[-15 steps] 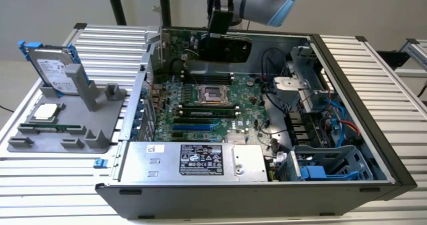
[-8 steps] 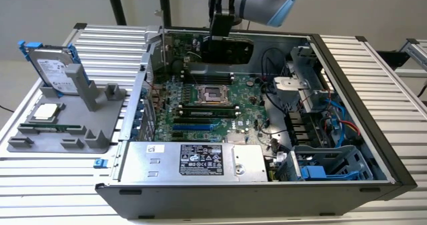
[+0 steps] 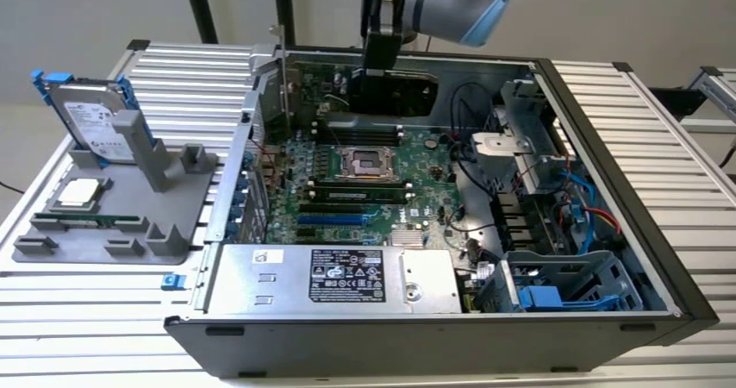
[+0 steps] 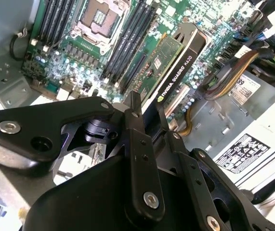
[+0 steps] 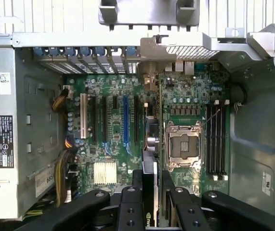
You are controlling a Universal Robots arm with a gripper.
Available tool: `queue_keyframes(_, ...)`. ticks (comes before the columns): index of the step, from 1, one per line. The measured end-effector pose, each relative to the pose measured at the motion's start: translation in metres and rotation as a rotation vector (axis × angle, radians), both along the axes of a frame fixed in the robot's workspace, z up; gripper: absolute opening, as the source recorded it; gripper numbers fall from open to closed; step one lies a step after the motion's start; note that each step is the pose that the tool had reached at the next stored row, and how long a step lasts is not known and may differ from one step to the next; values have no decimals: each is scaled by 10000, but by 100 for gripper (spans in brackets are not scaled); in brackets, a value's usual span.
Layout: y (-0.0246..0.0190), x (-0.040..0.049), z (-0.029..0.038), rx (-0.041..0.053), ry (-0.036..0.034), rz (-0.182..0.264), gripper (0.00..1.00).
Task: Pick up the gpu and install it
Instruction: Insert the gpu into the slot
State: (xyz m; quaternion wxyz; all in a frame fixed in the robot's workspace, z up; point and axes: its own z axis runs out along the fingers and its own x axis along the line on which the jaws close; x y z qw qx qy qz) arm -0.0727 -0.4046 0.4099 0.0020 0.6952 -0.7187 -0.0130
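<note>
Exterior view: arm comes down from above into an open computer case [image 3: 609, 172] lying on a slatted table [image 3: 673, 121]. Gripper [image 3: 381, 79] fingers closed on the gpu [image 3: 398, 99], which hangs upright, black shroud facing the camera. Directly under it, the motherboard [image 3: 345, 209], with the empty processor socket [image 3: 371, 162] just below and nearer the camera. Whether the card's lower edge touches the board cannot be told. Well apart from the gripper, outside the case toward the exterior view's left, a grey fixture [image 3: 115, 243] carries a hard drive [image 3: 90, 121] standing on edge and a small square processor chip [image 3: 78, 192] lying flat. Power supply [image 3: 333, 276] sits inside the case on the camera side.

Second wrist view: two black fingers [image 4: 138, 144] pinch the gpu [image 4: 176, 60] near its middle; green board on one face, black shroud on the other. The card runs out beyond the gripper [image 4: 147, 109], above the motherboard [image 4: 74, 62]. Memory slots [image 4: 127, 45] lie just beside the card, the socket [image 4: 98, 17] past them.

First wrist view: gripper [image 5: 151, 186] clamped on the gpu [image 5: 150, 166], seen edge-on. Beyond the fingertips, the expansion slots [image 5: 125, 115] lie to one side of the card's line, the socket [image 5: 183, 144] to the other
</note>
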Motion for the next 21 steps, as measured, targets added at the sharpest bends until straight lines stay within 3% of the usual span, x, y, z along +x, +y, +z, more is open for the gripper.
queue_keyframes(6,0,0,-46,-50,-78,-71,0)
queue_keyframes(11,0,-1,-69,-64,-95,-76,0)
queue_keyframes(15,0,-2,-95,-89,-159,-74,0)
queue_keyframes(21,0,-2,-98,-90,-161,-75,0)
